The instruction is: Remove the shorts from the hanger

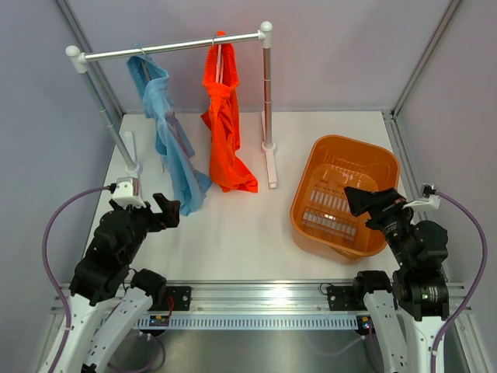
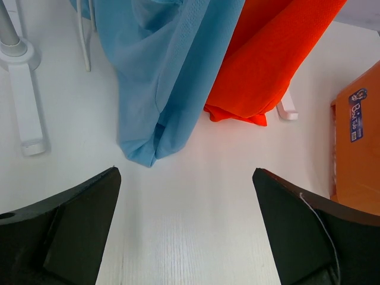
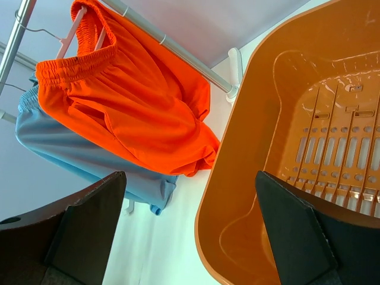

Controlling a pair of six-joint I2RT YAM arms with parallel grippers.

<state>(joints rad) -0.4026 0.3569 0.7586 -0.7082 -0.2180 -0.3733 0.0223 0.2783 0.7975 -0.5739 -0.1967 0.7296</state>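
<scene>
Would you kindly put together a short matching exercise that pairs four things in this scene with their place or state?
Things
1. blue shorts
2. orange shorts
3. basket
4. left gripper

Place or state
A. empty, on the right
B. open, grasping nothing
C. hangs nearer the right post
D. hangs nearer the left post

Pairs: 1-D, 2-C, 3-A, 4-B
</scene>
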